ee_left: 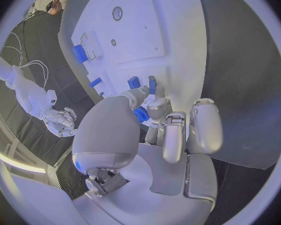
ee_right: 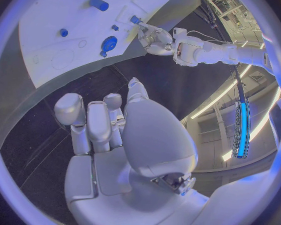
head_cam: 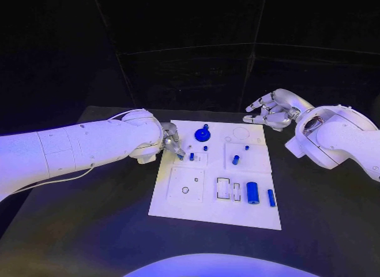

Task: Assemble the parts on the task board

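The white task board (head_cam: 177, 205) lies mid-table. My left hand (head_cam: 173, 144) hovers over its back left part, and thumb and finger pinch a small blue part (ee_left: 140, 116). Just past the fingertips (ee_left: 158, 107) stands a small blue peg (head_cam: 191, 156). A blue round knob (head_cam: 203, 134) sits near the board's back edge. Small blue pieces (head_cam: 236, 159) stand mid-board. A blue cylinder (head_cam: 253, 192) and a thin blue bar (head_cam: 271, 198) lie at the front right. My right hand (head_cam: 273, 109) hangs off the back right corner, fingers apart, holding nothing.
The board also carries two white slots (head_cam: 224, 188) at its front middle and a small ring (head_cam: 185, 190) at its front left. Black table (head_cam: 323, 202) surrounds the board on all sides. My left forearm (head_cam: 82, 147) crosses the table's left side.
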You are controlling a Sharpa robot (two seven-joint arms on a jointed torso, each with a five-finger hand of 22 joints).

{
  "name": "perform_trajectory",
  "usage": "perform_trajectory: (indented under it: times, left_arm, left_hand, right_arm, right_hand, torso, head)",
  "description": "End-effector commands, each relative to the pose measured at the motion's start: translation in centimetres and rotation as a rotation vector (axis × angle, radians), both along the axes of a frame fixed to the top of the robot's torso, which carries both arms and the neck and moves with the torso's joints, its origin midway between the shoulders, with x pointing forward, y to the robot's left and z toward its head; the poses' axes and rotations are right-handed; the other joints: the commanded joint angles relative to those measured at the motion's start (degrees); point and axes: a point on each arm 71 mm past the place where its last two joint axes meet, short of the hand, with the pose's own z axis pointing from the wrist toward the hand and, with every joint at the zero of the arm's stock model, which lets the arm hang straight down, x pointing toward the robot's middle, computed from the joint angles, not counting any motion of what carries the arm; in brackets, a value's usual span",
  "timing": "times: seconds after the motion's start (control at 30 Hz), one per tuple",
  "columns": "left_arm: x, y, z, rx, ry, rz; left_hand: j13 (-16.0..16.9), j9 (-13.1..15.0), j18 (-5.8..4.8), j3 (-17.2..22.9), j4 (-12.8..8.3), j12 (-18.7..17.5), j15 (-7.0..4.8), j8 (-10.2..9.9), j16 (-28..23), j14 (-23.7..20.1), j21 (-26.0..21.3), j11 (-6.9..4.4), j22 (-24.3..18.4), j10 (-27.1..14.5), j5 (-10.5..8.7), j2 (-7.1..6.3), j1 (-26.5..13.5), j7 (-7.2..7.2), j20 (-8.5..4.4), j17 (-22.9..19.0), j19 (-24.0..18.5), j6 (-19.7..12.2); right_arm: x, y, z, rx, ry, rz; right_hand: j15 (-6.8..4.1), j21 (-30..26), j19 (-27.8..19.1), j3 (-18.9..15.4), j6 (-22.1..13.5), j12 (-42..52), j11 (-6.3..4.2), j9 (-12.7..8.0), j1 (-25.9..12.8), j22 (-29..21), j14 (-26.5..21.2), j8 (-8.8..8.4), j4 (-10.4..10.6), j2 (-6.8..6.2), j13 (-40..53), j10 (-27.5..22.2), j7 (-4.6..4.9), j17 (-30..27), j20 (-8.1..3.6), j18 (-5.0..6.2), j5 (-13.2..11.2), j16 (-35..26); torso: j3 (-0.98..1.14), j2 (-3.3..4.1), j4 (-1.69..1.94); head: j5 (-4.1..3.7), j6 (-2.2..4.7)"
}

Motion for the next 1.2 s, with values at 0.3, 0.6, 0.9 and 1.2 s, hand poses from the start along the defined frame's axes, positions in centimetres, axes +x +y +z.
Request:
perform_trajectory:
  times: [0.3,0.6,0.9,1.2]
  left_arm:
    - [-0.07,0.14,-0.14,0.023,0.019,-0.011]
    - [-0.10,0.08,-0.22,0.029,0.028,-0.017]
    - [-0.12,0.09,-0.29,0.035,0.036,-0.022]
    - [0.01,-0.14,-0.36,0.037,0.041,-0.028]
  left_hand:
    - [0.1,0.1,-0.30,6.9,-6.4,0.3,0.10,0.3,0.2,6.0,0.1,0.11,0.0,0.4,0.35,0.11,0.4,-0.43,0.07,15.1,0.4,-0.1]
    - [0.1,0.1,-0.30,6.9,-6.4,0.3,0.09,0.4,0.2,6.0,0.0,0.09,0.0,0.5,0.32,-0.10,0.2,-0.48,0.05,15.1,0.4,0.0]
    - [0.0,0.3,-0.32,6.9,-6.5,0.3,0.02,0.7,0.2,6.0,0.1,-0.03,0.1,0.6,0.26,-0.64,-0.2,-0.68,0.00,15.1,0.4,0.2]
    - [0.5,0.4,-0.32,6.1,-5.6,0.8,-0.25,1.3,0.2,6.0,0.1,-0.40,0.2,1.1,0.16,-1.12,-2.1,-1.22,-0.20,15.1,0.5,1.0]
  right_arm:
    - [-0.02,0.14,0.16,-0.001,-0.006,0.011]
    - [-0.03,0.16,0.16,-0.001,-0.006,0.012]
    - [-0.03,0.14,0.16,-0.001,-0.006,0.011]
    - [-0.04,0.15,0.16,-0.001,-0.006,0.012]
  right_hand:
    - [-0.26,-0.4,0.3,-0.5,-0.2,0.3,0.05,-0.1,-0.3,0.0,0.4,0.32,0.0,0.42,0.1,0.0,-0.06,0.1,0.03,1.10,0.3,-0.2]
    - [-0.26,-0.4,0.3,-0.5,-0.2,0.3,0.05,-0.1,-0.3,0.0,0.4,0.32,0.0,0.42,0.1,0.0,-0.06,0.1,0.03,1.10,0.3,-0.2]
    - [-0.26,-0.4,0.3,-0.5,-0.2,0.3,0.05,-0.1,-0.3,0.0,0.4,0.32,0.0,0.42,0.1,0.0,-0.06,0.1,0.03,1.10,0.3,-0.2]
    - [-0.26,-0.4,0.3,-0.5,-0.2,0.3,0.05,-0.1,-0.3,0.0,0.4,0.32,0.0,0.42,0.1,0.0,-0.06,0.1,0.03,1.10,0.3,-0.2]
  torso:
    - [0.01,-0.02,0.06]
    - [-0.01,0.01,0.01]
    - [0.00,-0.01,0.09]
    - [-0.01,-0.01,0.01]
  head:
    - [-0.02,-0.08]
    - [0.00,-0.16]
    - [-0.11,-0.30]
    - [-0.06,-0.26]
